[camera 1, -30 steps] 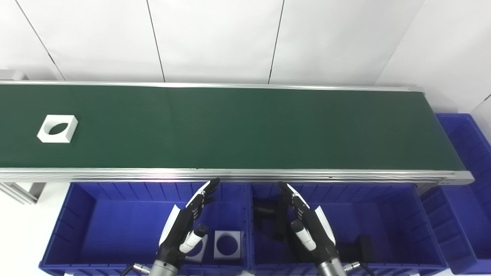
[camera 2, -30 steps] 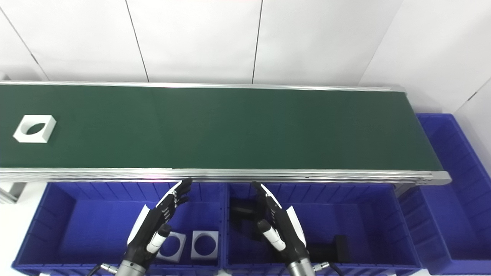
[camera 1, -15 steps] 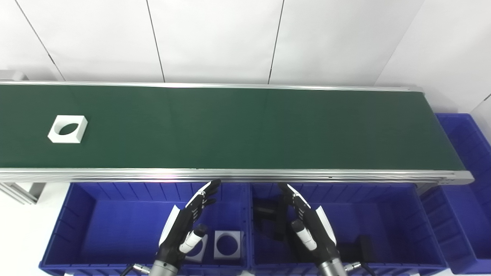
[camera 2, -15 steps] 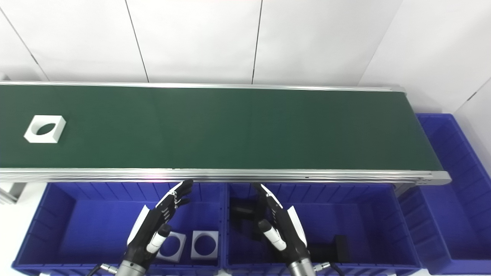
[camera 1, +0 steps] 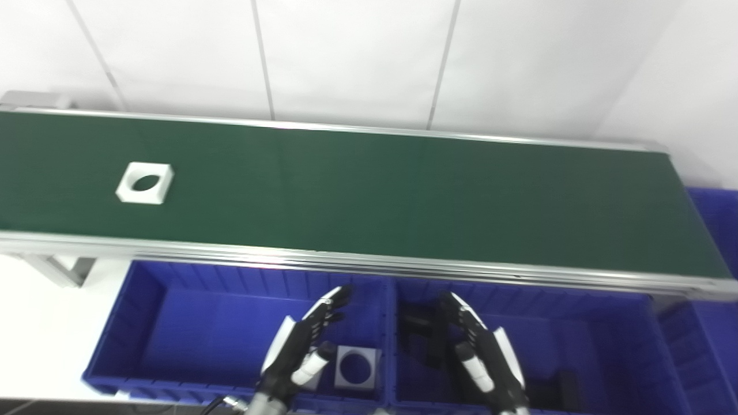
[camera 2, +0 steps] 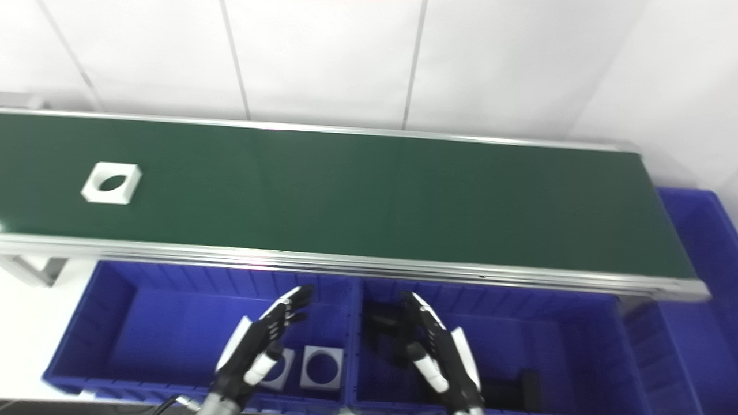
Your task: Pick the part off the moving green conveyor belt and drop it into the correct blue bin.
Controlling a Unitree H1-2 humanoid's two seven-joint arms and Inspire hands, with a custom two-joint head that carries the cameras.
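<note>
A white square part with a round hole [camera 1: 145, 183] lies flat on the green conveyor belt [camera 1: 369, 190], toward its left end. My left hand [camera 1: 300, 349] hovers open over the left blue bin [camera 1: 150, 334], fingers apart and empty. Over the middle blue bin [camera 1: 622, 351] my right hand [camera 1: 481, 357] is likewise open and holds nothing. Both hands are below the belt's near rail, far right of the part.
Two white square parts [camera 2: 320, 367] lie in the left bin, one partly behind my left hand. Black parts [camera 1: 418, 337] lie in the middle bin. A third blue bin [camera 2: 706, 242] stands past the belt's right end. An aluminium rail [camera 1: 369, 265] edges the belt.
The white part has ridden to the right along the belt. The camera has shifted and tilted, so the whole picture moved. Both hands stay open over their bins.
</note>
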